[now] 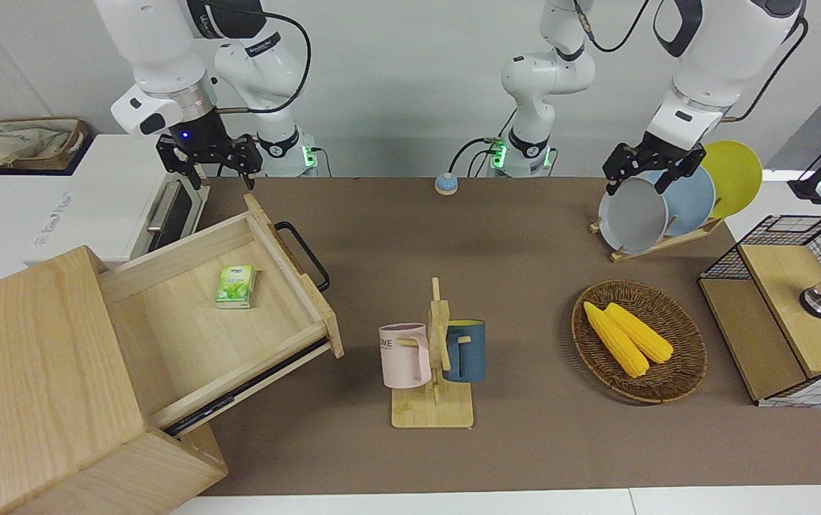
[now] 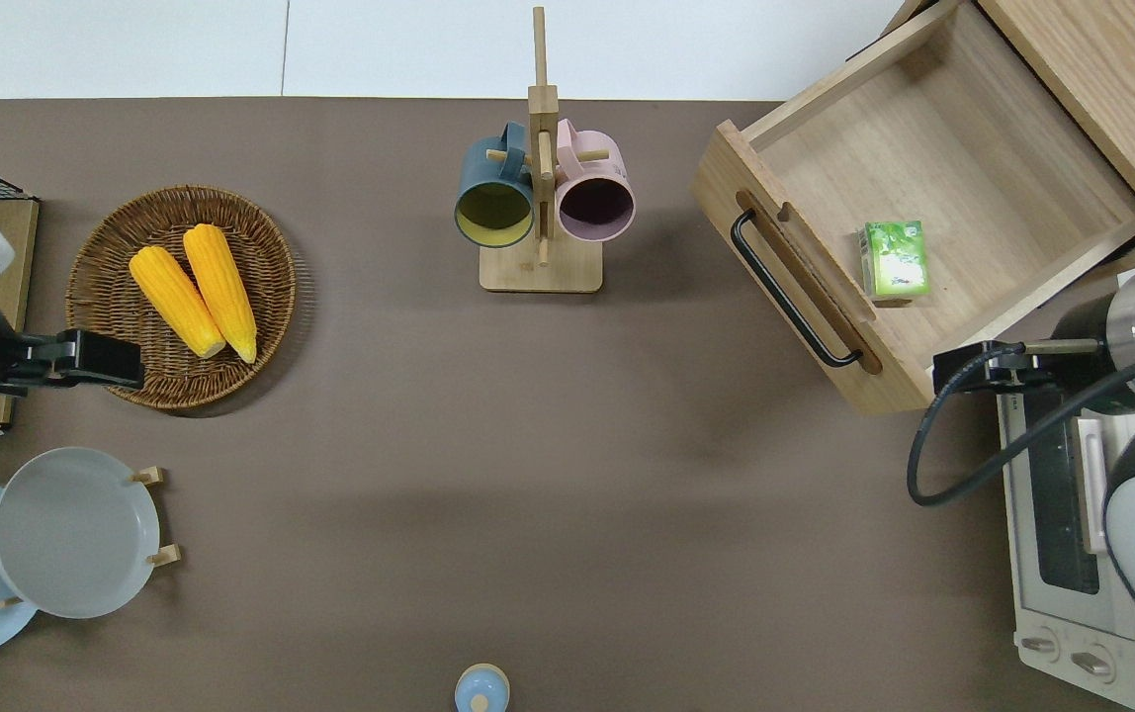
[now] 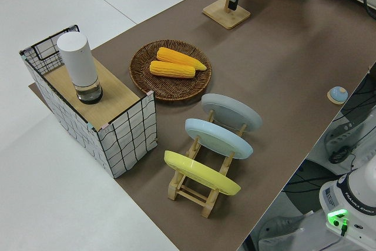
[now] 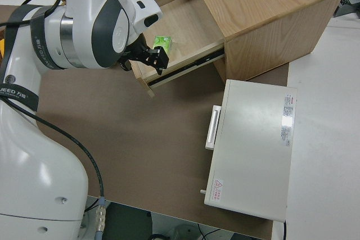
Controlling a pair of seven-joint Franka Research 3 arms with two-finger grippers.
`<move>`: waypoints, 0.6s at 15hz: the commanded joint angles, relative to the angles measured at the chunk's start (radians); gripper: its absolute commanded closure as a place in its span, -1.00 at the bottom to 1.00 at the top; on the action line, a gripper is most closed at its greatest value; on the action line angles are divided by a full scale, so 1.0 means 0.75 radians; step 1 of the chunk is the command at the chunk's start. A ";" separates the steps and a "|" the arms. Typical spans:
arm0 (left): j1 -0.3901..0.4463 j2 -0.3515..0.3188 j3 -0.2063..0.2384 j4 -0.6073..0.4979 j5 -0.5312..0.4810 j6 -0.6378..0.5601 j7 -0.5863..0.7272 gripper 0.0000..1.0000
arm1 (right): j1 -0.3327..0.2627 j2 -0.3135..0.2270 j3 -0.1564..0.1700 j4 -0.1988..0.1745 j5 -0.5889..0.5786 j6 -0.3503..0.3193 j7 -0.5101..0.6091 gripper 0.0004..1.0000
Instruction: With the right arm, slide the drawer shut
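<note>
Light-wood and wide, the shallow tray drawer (image 1: 224, 315) with a black metal bar handle (image 1: 302, 254) stands pulled out of its big light-wood cabinet (image 1: 38, 386), a small green packet (image 1: 234, 286) inside; at its five o'clock corner overhead hovers the right arm's black gripper (image 1: 210, 159), fingers spread, touching nothing; the left arm is parked, its fingers open

Bright even light, soft shadows, sharp

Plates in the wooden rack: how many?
3. All stand on edge in the wooden rack at the left arm's end of the table: the round grey plate farthest from the robots, the round light-blue plate in the middle, the round yellow plate nearest them. None seems hidden.
</note>
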 commanded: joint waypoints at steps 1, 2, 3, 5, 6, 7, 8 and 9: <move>-0.006 -0.013 0.007 -0.007 0.015 -0.015 0.009 -1.00 | -0.042 -0.035 0.024 -0.019 0.020 -0.021 -0.046 0.19; -0.008 -0.013 0.007 -0.007 0.015 -0.015 0.009 -1.00 | -0.042 -0.039 0.024 -0.019 0.020 -0.025 -0.046 0.44; -0.006 -0.013 0.007 -0.007 0.015 -0.015 0.009 -0.99 | -0.042 -0.050 0.024 -0.019 0.020 -0.034 -0.046 0.63; -0.006 -0.013 0.007 -0.007 0.015 -0.015 0.009 -1.00 | -0.040 -0.074 0.026 -0.019 0.020 -0.046 -0.044 0.89; -0.006 -0.013 0.007 -0.007 0.015 -0.017 0.009 -1.00 | -0.038 -0.084 0.028 -0.021 0.022 -0.048 -0.044 0.98; -0.008 -0.013 0.007 -0.007 0.015 -0.017 0.009 -1.00 | -0.036 -0.093 0.028 -0.019 0.022 -0.066 -0.044 1.00; -0.006 -0.013 0.007 -0.007 0.015 -0.017 0.009 -1.00 | -0.036 -0.101 0.028 -0.019 0.026 -0.070 -0.040 1.00; -0.006 -0.013 0.007 -0.007 0.015 -0.017 0.009 -1.00 | -0.034 -0.113 0.028 -0.021 0.028 -0.072 -0.034 1.00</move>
